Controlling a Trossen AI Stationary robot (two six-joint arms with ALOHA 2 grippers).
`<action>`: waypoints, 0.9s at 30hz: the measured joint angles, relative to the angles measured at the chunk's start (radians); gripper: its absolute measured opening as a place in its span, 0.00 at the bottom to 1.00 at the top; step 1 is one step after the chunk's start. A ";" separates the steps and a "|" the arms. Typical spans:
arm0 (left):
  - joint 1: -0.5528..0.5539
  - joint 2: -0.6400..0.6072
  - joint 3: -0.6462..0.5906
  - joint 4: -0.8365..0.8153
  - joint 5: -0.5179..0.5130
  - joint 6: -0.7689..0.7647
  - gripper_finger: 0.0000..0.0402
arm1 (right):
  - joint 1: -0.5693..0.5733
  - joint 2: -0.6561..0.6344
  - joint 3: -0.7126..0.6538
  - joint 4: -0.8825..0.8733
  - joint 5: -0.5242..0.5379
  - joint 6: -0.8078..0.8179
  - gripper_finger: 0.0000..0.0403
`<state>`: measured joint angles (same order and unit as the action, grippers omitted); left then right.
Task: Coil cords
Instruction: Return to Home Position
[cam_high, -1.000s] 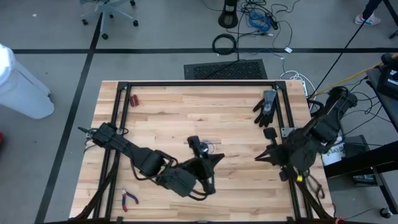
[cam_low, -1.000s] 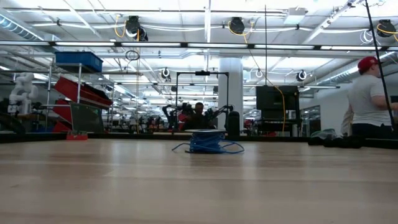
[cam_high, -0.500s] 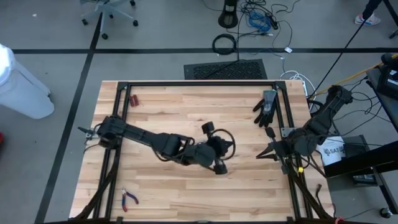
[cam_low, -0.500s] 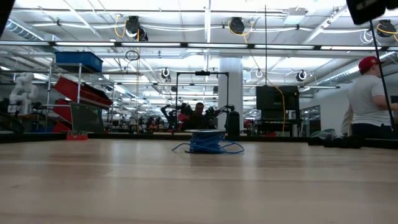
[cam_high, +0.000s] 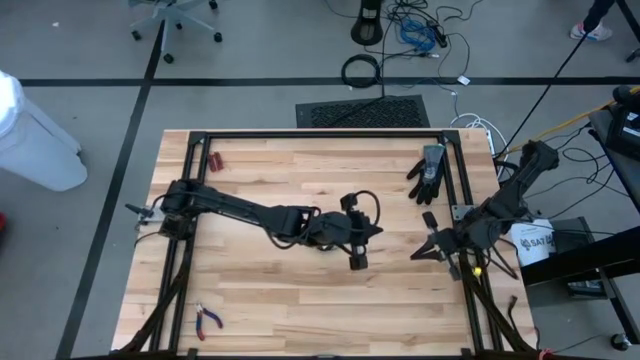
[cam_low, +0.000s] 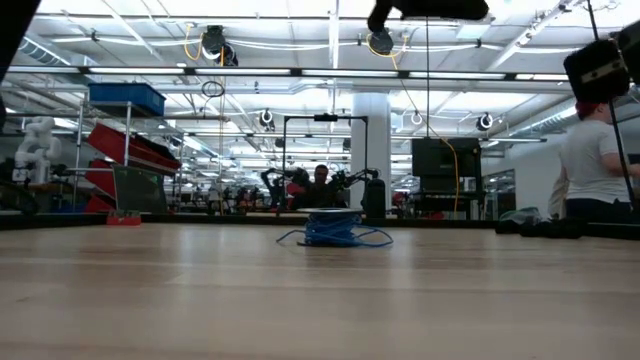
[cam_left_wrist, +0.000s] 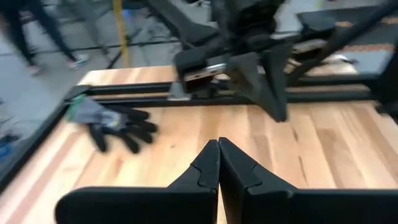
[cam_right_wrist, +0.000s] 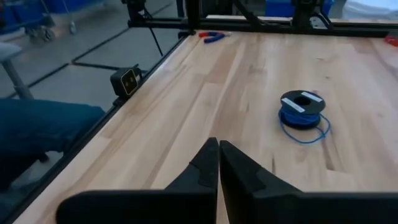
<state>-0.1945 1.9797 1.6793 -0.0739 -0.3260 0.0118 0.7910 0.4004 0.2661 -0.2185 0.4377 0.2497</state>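
Only part of one word can be read in any view. A white container off the right edge of the table bears dark printed letters that seem to begin "SAT", the ending too small to make out. In the right wrist view, a small dark box beside the table has a yellowish label, unreadable.

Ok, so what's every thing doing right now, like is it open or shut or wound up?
Blue cord: wound on its spool, one loose loop trailing beside it.
Left claw: shut, holding nothing.
Right claw: shut, holding nothing.
Black glove: lying flat, nothing touching it.
Pliers: lying flat; too small to tell if open or shut.
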 joint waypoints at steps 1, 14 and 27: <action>0.002 0.000 -0.018 0.020 0.030 0.018 0.01 | 0.000 -0.011 -0.026 0.028 0.000 -0.001 0.00; 0.013 0.000 -0.156 0.090 0.090 0.049 0.01 | 0.000 -0.069 -0.163 0.219 -0.025 -0.027 0.00; 0.030 -0.064 -0.277 0.113 0.131 0.020 0.00 | -0.043 -0.085 -0.247 0.277 -0.040 -0.021 0.00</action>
<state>-0.1642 1.9161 1.4024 0.0391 -0.1948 0.0322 0.7480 0.3155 0.0190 0.0581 0.3980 0.2286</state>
